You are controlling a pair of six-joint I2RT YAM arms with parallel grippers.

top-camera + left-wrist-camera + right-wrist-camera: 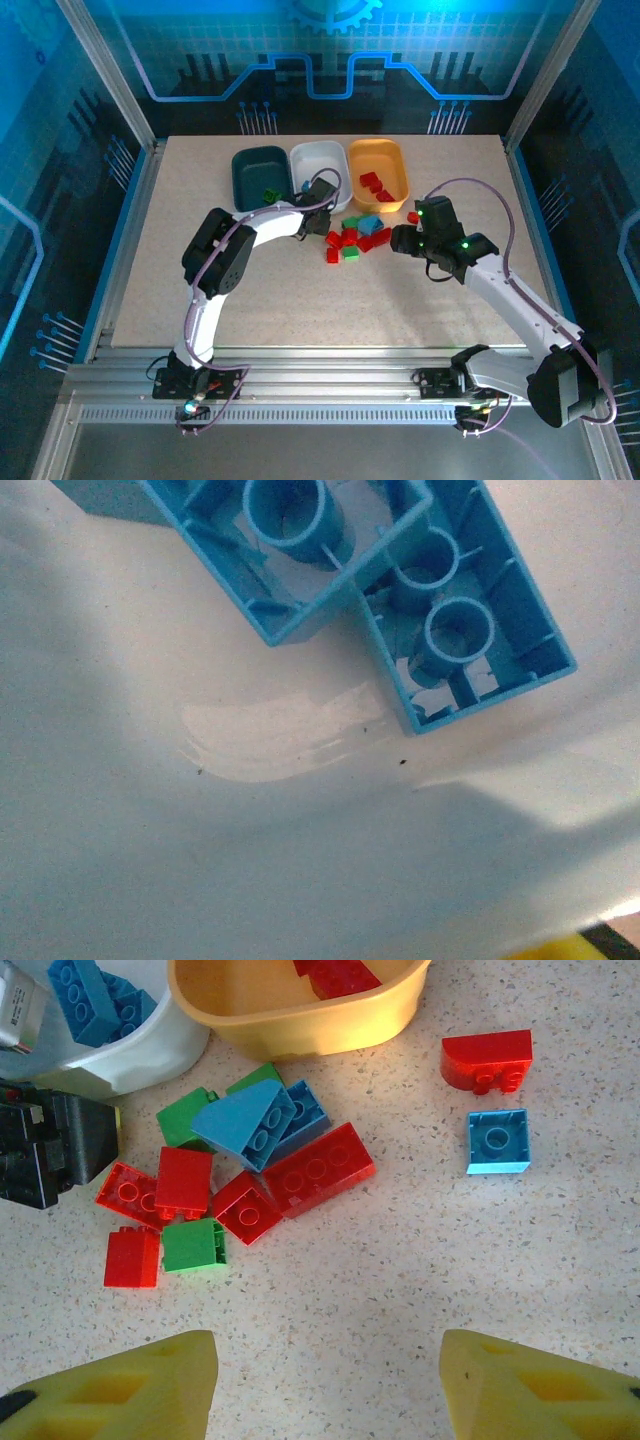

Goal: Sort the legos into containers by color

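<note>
The dark teal tray [250, 165], white tray [322, 157] and orange-yellow tray [390, 160] stand in a row at the back. My left gripper [322, 190] hovers low over the table just outside the white tray [250, 830], open, with a sliver of one yellow finger [565, 950] at the frame corner. Two blue legos [470, 630] lie upside down on the tray floor just ahead of it. My right gripper [325, 1380] is open over bare table, nothing between its yellow fingers [130, 1390]. Ahead of it lies a pile of red, green and blue legos [318, 1168].
A lone blue brick [498, 1141] and a red one [487, 1060] lie right of the pile. Red bricks [335, 975] sit in the orange-yellow tray and a green one [269, 195] in the teal tray. The left arm's black body [45, 1150] is beside the pile.
</note>
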